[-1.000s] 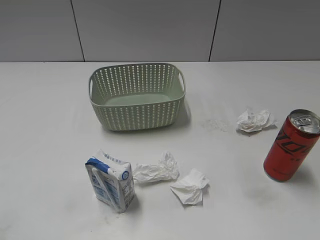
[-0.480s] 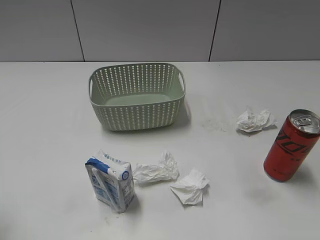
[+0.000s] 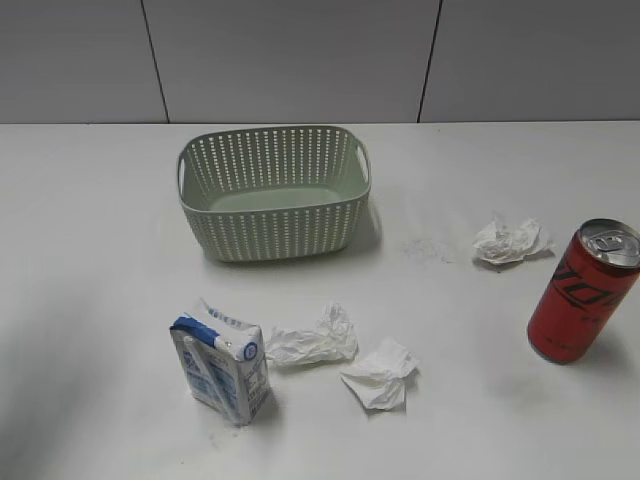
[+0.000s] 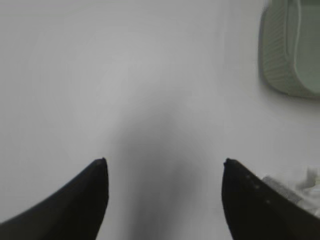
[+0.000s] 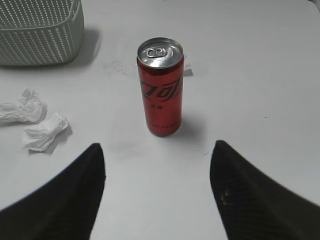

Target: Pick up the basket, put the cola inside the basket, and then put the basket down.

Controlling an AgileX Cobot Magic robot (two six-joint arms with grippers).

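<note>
Surface: plain white table [image 3: 110, 250], grey panelled wall behind.
Cola: tall red metal can [image 5: 160, 93] upright, ahead between the right gripper's [image 5: 157, 152] wide-spread jaws, untouched.
Basket: pale sage-green slotted plastic basket [image 3: 274, 190], far right of the left gripper [image 4: 165, 162], jaws wide, empty.

A faint shadow has spread over the table [image 3: 60, 330] at left

Black stylised lettering on the cola [image 5: 160, 86] cannot be read with certainty.

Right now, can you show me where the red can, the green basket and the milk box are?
cola [image 5: 161, 95], right wrist view, on its red side.
basket [image 3: 276, 228], exterior view, on its near slotted wall.
milk carton [image 3: 220, 370], exterior view, on its front face.
</note>
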